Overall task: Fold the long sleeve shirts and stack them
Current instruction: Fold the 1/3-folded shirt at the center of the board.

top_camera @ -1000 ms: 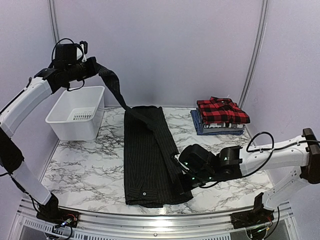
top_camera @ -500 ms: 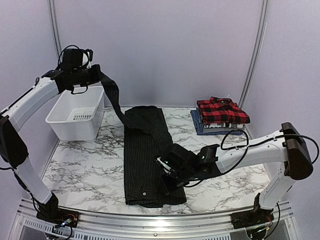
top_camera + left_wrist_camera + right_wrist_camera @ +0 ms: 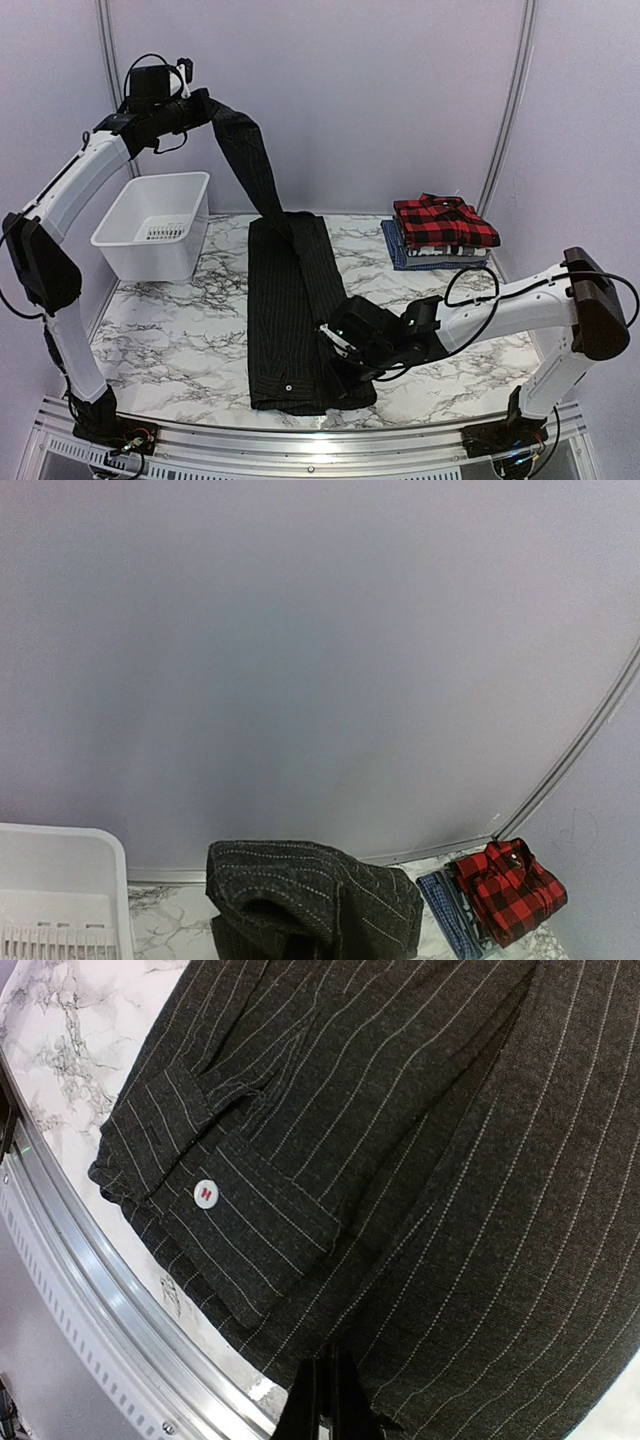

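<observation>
Nearest, at the near right corner of the black pinstriped shirt (image 3: 285, 320): right gripper (image 3: 330, 1378), fingers pressed together, by the look of it nipping the hem there. Just left of that, on the shirt's own front, a buttoned cuff (image 3: 205, 1192) lying flat. Spread lengthwise on the marble table (image 3: 170, 340), body narrow, right side apparently turned in already. Judged mid-fold, not finished.

Farther back and well above the shirt's far end: left gripper (image 3: 192, 108), clamped tight on the sleeve (image 3: 245, 160), hoisting it high so that it hangs taut down to the collar end. Left to do with this garment, as a judgement: sleeve laid onto the body, then folds across, then onto the pile.

Far right of the shirt: finished stack, red-and-black plaid shirt (image 3: 443, 222) on top, greyish layers under it, blue checked shirt (image 3: 396, 254) at the bottom. Far left of the shirt: white bin (image 3: 150, 240), no cloth visible inside. Most of the job apparently done.
</observation>
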Controlling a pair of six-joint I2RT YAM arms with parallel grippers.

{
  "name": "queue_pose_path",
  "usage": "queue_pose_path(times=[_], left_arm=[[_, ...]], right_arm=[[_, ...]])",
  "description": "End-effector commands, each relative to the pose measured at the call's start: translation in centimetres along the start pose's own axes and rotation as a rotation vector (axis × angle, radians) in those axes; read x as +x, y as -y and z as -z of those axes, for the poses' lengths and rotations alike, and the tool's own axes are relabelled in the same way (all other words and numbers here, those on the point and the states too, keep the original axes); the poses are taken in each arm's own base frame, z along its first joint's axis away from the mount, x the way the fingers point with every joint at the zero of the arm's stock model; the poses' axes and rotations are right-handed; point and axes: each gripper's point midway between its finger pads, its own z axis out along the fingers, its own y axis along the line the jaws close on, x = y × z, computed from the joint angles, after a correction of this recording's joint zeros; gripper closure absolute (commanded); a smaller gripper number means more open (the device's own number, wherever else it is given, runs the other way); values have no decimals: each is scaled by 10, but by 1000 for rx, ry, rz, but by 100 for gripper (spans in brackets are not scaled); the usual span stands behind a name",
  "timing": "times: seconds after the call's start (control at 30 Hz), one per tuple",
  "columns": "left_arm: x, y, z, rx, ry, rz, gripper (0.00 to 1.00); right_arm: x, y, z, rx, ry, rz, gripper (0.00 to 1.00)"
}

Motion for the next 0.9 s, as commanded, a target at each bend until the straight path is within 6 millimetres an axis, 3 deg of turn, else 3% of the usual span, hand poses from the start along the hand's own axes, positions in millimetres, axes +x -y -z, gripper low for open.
queue_pose_path(times=[0.0,0.43,0.87], left_arm=[[-19,9,-22,55,69,-33,100],[-28,13,-30,77,98,-61,100],[-19,12,-27,82,74,-76,100]], right_arm=[[-14,-17,5,-58,48,12,100],[-44,-51,-7,-149,70,60,100],[-11,-36,-23,-146,-19,36,100]])
